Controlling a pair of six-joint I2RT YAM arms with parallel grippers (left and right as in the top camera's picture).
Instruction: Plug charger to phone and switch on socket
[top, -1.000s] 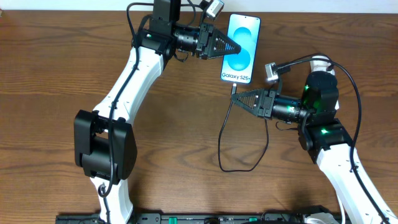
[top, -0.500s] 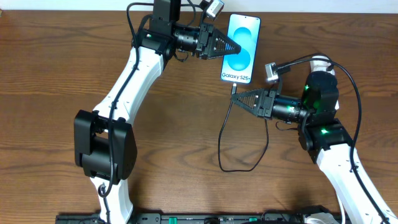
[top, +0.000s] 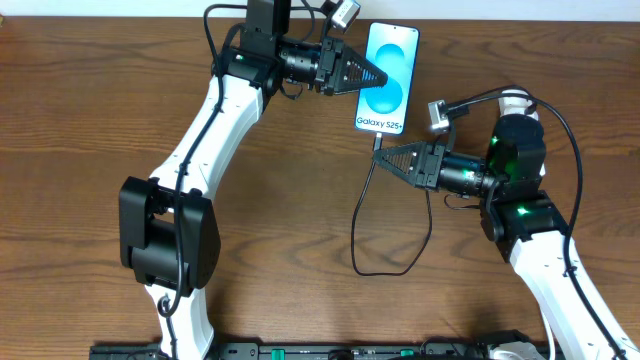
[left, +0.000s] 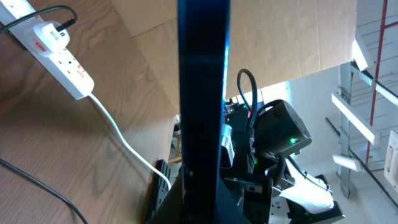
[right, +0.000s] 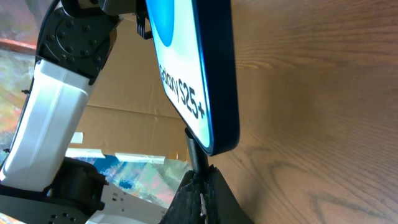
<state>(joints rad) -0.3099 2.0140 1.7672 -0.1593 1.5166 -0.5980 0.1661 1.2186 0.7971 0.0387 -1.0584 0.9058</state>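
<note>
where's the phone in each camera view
overhead: phone top centre, screen up
left wrist: phone edge-on, a dark upright bar mid-frame
right wrist: phone upper centre, "S25+" text showing
shared landmark: charger plug at its text end, seen overhead and right wrist
</note>
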